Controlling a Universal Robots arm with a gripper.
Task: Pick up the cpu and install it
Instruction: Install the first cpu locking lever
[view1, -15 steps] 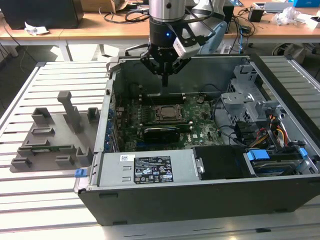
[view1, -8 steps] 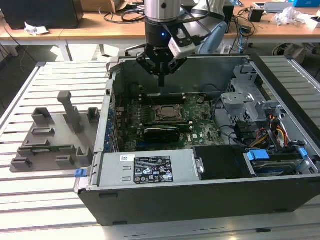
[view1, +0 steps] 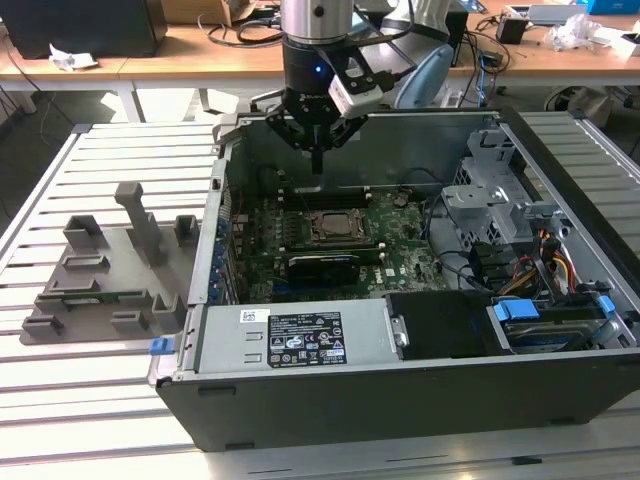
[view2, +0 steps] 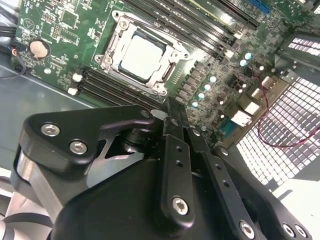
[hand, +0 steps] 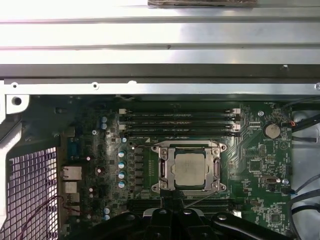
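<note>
The cpu (view1: 333, 226) lies flat inside the metal-framed socket (view1: 312, 238) on the green motherboard within the open computer case (view1: 400, 400). In both wrist views its silvery top (view2: 142, 55) (hand: 190, 167) sits square inside the socket frame (hand: 162, 167). My gripper (view1: 317, 168) hangs above the board, a little behind the socket and well clear of the chip. The black fingers (view2: 172, 115) are pressed together, shut, with nothing seen between them. The gripper (hand: 169, 202) stands beside the memory slots near the socket's edge.
A grey plastic fixture (view1: 110, 270) with upright posts stands on the slatted table at the exterior view's left. Inside the case are a power supply (view1: 300, 335), a drive cage (view1: 480, 200) and cables (view1: 560, 265). The case walls rise around the board.
</note>
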